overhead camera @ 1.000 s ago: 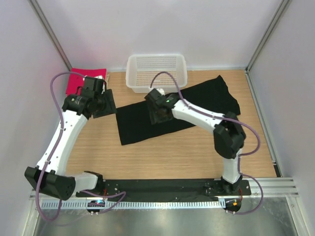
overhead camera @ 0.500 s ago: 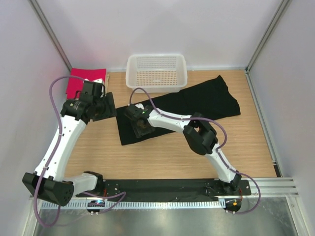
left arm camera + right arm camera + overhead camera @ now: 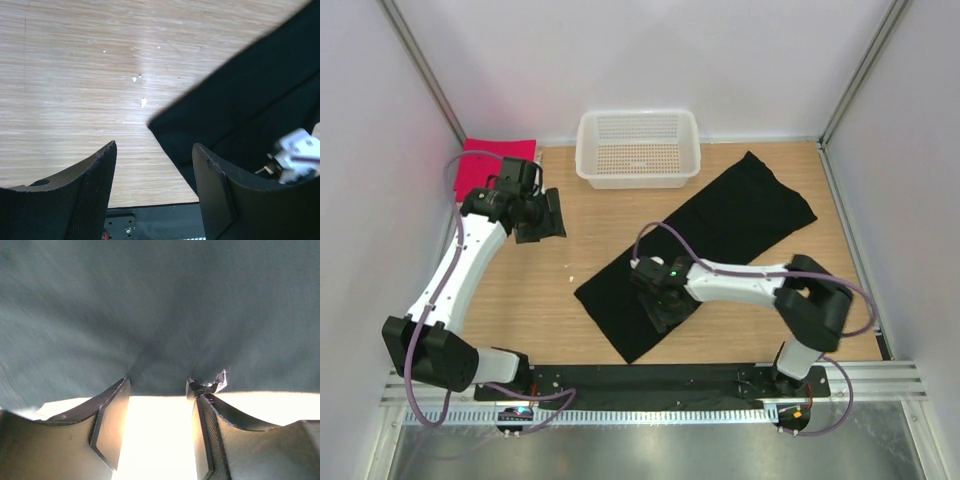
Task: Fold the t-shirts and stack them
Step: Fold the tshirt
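Note:
A large black t-shirt [image 3: 740, 210] lies flat in a long diagonal band, from the back right to the near middle of the table. My right gripper [image 3: 665, 308] rests on its near end. In the right wrist view the jaws [image 3: 157, 382] stand apart, their tips against the black cloth [image 3: 160, 300], with nothing between the pads. My left gripper [image 3: 548, 215] hovers open over bare wood at the left. Its wrist view [image 3: 154, 145] shows the shirt's corner [image 3: 250, 100] ahead on the right. A pink-red t-shirt [image 3: 485, 160] lies folded at the back left corner.
A white mesh basket [image 3: 638, 148] stands at the back centre against the wall. Enclosure walls and metal posts close in the left, right and back sides. A black base rail [image 3: 650, 378] runs along the near edge.
My right gripper has swept from the back centre toward the near edge, dragging the black shirt's left end with it; the shirt now lies diagonally. The left gripper shifted slightly right.

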You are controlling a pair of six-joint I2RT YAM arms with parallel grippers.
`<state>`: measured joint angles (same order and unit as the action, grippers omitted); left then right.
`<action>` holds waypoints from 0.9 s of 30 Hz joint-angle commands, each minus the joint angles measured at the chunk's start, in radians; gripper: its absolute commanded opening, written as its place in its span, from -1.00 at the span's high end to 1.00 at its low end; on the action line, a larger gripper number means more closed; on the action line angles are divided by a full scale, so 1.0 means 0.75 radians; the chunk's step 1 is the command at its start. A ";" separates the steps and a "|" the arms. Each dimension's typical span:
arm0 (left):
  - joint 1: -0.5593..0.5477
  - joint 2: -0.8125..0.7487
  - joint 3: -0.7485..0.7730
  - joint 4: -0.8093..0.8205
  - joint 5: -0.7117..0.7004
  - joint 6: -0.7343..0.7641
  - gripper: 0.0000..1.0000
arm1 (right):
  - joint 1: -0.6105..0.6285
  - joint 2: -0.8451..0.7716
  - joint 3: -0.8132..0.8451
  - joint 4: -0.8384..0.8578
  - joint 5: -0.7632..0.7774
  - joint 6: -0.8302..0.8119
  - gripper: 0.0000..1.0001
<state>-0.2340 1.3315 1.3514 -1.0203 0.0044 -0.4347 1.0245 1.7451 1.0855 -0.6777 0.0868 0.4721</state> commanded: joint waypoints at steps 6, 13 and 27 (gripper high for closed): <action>0.005 0.033 -0.026 0.062 0.123 0.032 -0.27 | -0.285 -0.488 -0.032 -0.374 0.274 0.280 -0.19; 0.005 0.018 -0.084 0.105 0.217 -0.009 -0.27 | -0.846 -0.268 0.243 -0.277 0.446 0.464 -0.54; 0.007 -0.055 -0.161 0.105 0.252 0.027 -0.29 | -1.080 0.510 0.872 -0.205 0.580 0.475 -0.54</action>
<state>-0.2333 1.3167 1.2407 -0.9733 0.1616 -0.4347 0.2283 2.0964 1.6913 -0.8711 0.4683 0.8253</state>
